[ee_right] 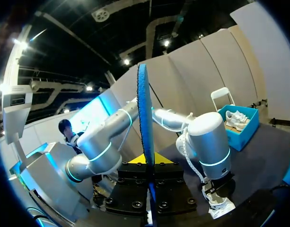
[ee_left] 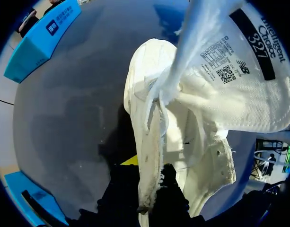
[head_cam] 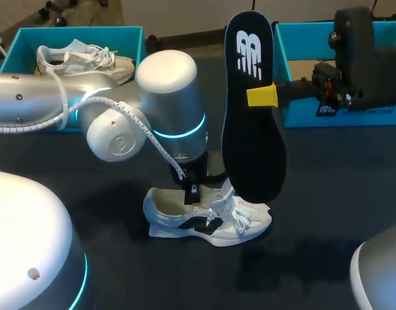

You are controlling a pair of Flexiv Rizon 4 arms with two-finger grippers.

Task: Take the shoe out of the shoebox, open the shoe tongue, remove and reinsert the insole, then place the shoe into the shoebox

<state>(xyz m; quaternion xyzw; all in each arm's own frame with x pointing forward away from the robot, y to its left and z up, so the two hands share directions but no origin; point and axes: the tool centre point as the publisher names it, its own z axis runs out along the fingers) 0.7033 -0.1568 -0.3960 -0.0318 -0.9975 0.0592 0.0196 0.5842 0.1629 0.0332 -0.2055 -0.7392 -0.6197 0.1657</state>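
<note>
My right gripper (head_cam: 262,95) pinches the insole (head_cam: 252,129) upright, its lower end much higher than the shoe (head_cam: 204,219) at mid-tabletop. My left gripper (head_cam: 192,190) clamps the shoe's collar.

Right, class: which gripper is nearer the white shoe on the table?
Left. The left gripper grips the white shoe at its collar; the right gripper is up above it, holding the black insole.

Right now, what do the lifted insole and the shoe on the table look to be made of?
Insole: probably foam under a matte black fabric top; the right wrist view shows a thin blue edge. Shoe: white textile upper, likely mesh, judging by the woven texture on its tongue; a smooth dark side patch, material unclear.
</note>
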